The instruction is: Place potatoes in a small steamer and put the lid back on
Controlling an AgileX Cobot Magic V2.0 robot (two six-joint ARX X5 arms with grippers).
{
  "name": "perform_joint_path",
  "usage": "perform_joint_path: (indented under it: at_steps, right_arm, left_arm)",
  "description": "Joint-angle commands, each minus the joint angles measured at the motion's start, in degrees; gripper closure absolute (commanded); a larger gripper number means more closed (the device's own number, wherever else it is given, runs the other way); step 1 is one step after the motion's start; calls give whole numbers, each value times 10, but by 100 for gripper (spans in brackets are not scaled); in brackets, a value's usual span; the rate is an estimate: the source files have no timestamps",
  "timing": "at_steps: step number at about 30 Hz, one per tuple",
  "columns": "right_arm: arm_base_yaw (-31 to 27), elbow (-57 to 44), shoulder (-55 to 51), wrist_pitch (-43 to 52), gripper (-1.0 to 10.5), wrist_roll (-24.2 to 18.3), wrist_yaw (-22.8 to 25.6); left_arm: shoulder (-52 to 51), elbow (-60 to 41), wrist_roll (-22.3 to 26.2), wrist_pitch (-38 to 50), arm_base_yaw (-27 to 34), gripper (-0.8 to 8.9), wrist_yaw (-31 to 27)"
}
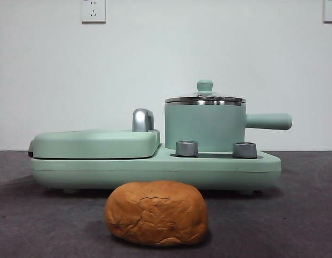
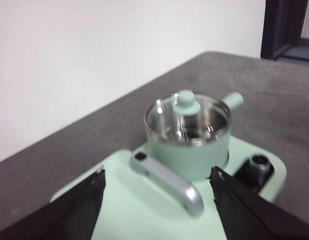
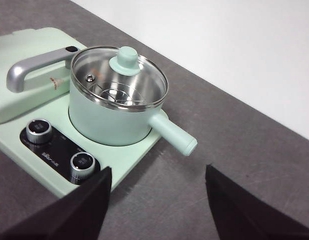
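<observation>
Bread [image 1: 156,213] lies crosswise before lidded steamer [image 1: 204,128].

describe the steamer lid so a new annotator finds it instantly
Start at the mint-green cooker base. On its right half stands the small steamer; the lid sits on it. It is clear glass with a steel rim and small mint knob, unlike the opaque flat griddle cover alongside.

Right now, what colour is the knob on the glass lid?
Mint green, like the pot; the knob shows best in the right wrist view.
</observation>
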Motion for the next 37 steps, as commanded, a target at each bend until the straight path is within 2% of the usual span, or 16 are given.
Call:
perform_joint_path:
  at_steps: [1,6,9,24,37]
  right_arm:
    - [1,10,2,5,650,31,0]
    - [1,10,2,5,650,39,0]
    - [1,10,2,5,650,39,0]
    - [1,10,2,4,650,56,-1]
    - [9,10,2,4,650,55,-2]
  left_arm:
    - [45,14,-42,61,-26,475,-26]
    - [132,17,-66,168,-80,476,-69]
    - [187,39,-68,193,-104,475,-83]
    - [463,249,-68,212,-159,475,-84]
    - [610,389,-72,205,-192,475,-82]
